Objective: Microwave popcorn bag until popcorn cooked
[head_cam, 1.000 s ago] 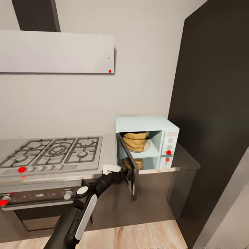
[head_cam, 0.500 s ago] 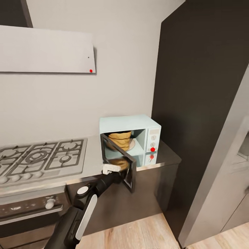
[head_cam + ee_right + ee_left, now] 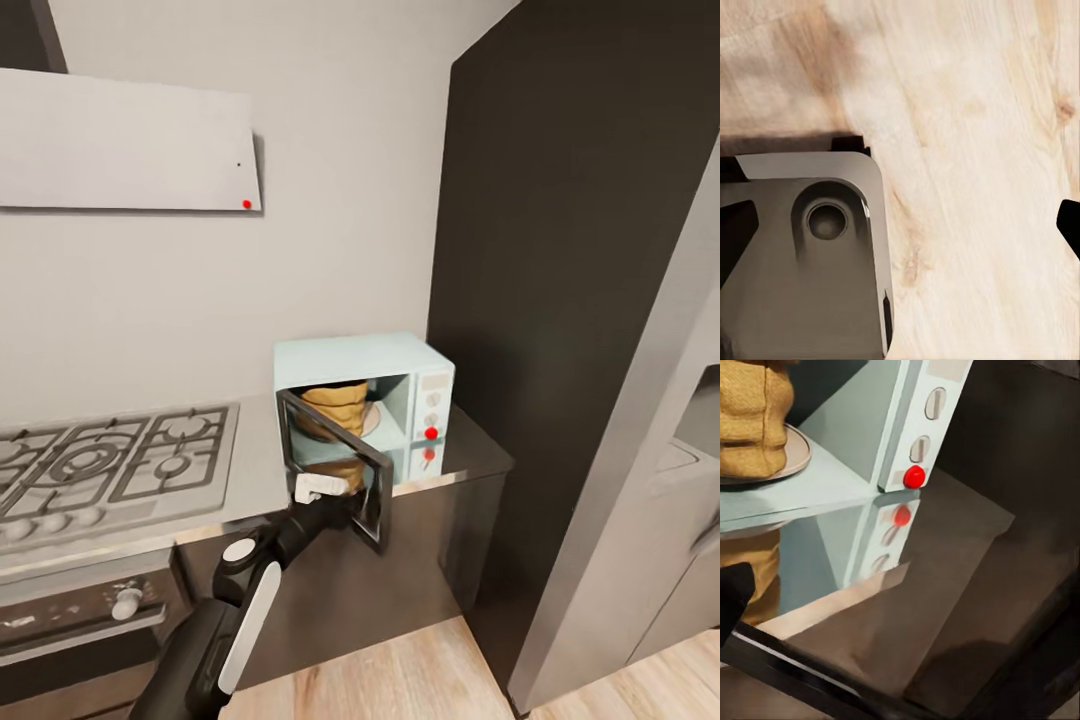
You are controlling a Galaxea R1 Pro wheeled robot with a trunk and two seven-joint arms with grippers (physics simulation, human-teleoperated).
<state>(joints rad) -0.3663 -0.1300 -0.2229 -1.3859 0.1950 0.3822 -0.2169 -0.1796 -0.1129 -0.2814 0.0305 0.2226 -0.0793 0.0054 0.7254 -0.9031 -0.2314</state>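
Left tool [image 3: 352,500] at the door [image 3: 335,465] — grip state indeterminate — may slip off, leaving the bag [image 3: 335,403] ahead unsealed.

The microwave [image 3: 365,400] door [image 3: 335,470] partly hides the popcorn bag [image 3: 338,398].

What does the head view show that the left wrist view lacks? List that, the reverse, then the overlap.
Head view: the hob, the white hood, and the left arm reaching to the microwave's open door. Left wrist view: the slots on the knobs and the sack's weave, close up. Both: the popcorn bag inside the microwave, and its red dot.
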